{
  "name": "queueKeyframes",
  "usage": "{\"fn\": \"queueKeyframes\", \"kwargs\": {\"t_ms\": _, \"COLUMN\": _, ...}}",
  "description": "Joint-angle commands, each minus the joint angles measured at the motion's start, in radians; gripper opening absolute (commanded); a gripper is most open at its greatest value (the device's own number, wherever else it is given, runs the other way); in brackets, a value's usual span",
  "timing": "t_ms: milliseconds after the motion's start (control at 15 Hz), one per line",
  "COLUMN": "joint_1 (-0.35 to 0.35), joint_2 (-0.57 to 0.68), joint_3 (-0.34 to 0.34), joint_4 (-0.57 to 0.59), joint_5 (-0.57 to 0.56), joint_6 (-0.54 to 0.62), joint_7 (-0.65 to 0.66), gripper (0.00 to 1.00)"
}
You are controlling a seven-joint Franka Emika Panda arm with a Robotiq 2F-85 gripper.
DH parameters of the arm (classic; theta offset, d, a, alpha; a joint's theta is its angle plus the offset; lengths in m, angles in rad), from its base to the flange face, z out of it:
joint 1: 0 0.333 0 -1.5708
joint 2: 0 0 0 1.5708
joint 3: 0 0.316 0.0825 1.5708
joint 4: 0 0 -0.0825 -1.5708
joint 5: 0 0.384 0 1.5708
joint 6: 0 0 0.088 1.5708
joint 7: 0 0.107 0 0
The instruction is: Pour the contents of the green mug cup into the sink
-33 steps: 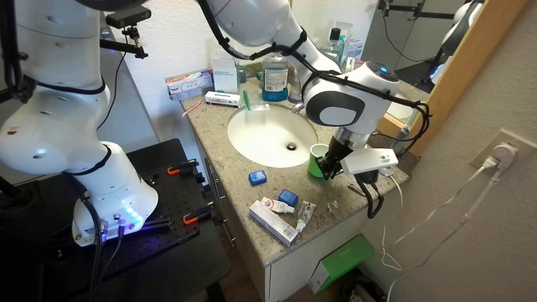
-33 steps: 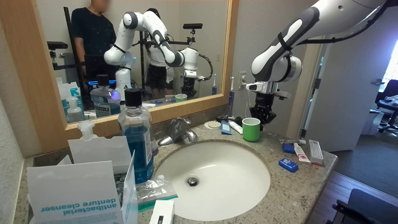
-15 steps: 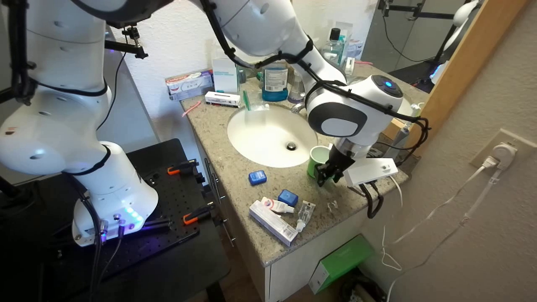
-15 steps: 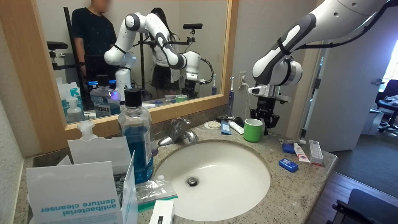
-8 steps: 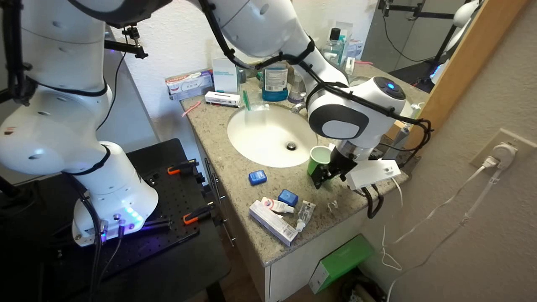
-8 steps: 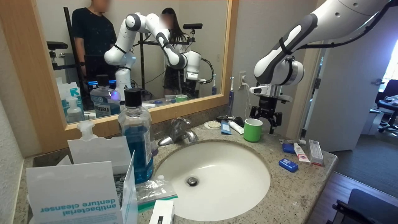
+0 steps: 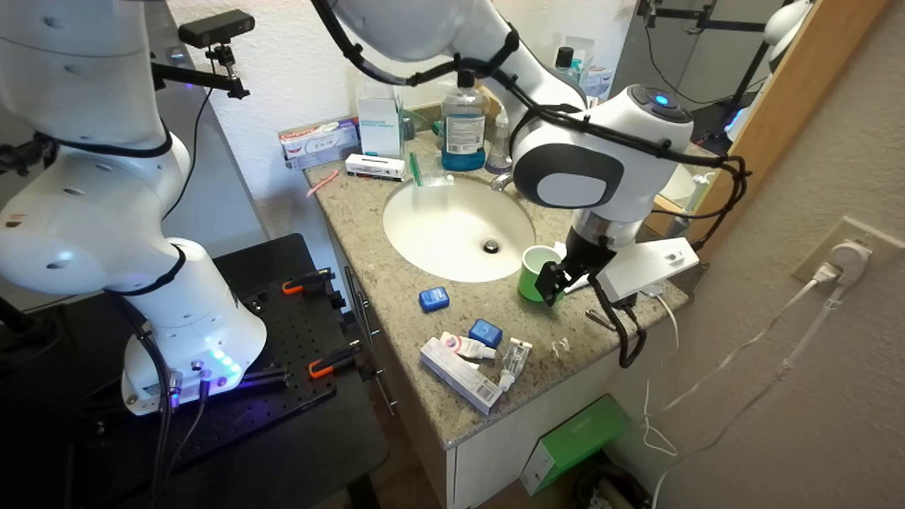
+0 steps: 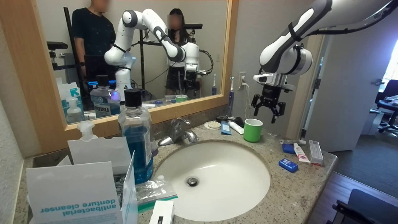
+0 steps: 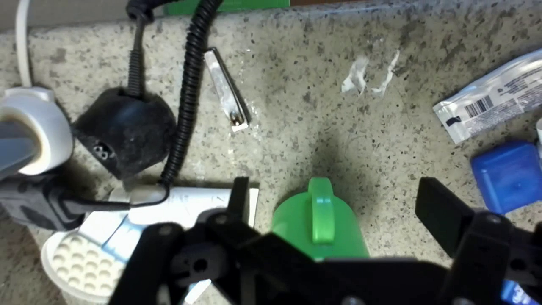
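The hand (image 8: 264, 117) is hanging above the worktop (image 8: 286, 193), its fingers (image 9: 442, 214) standing wide apart and holding nothing. Below it and near, apart from the fingers, the mug (image 8: 252, 132) is standing upright on the worktop, close to the rim of the sink (image 8: 230, 183). In the wrist view its handle (image 9: 322, 212) is showing between the fingertips and pointing to the top; what the mug is containing, I cannot tell. Near it, a clipper (image 9: 226, 91) is lying on the handle's side. Toward the faucet (image 8: 177, 137), a white tube (image 8: 236, 127) and a round dish (image 8: 214, 125) are resting. Near the worktop's edge, two blue cases (image 8: 288, 165), two more tubes (image 8: 301, 152) and a carton (image 8: 316, 152) are lying close together. On the faucet's far side from the mug, a blue bottle (image 8: 138, 152) is standing near an open box (image 8: 71, 193). A clear bag (image 8: 155, 189) is lying at the sink's rim by the bottle. A mirror (image 8: 133, 56) is standing behind the faucet, reflecting the arm (image 8: 283, 62) and two people (image 8: 94, 40).
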Motion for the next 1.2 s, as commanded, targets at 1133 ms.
{"fn": "queueKeyframes", "kwargs": {"t_ms": 1133, "joint_1": 0.299, "joint_2": -0.595, "joint_3": -0.065, "joint_4": -0.510, "joint_5": 0.052, "joint_6": 0.150, "joint_7": -0.479, "gripper": 1.00}}
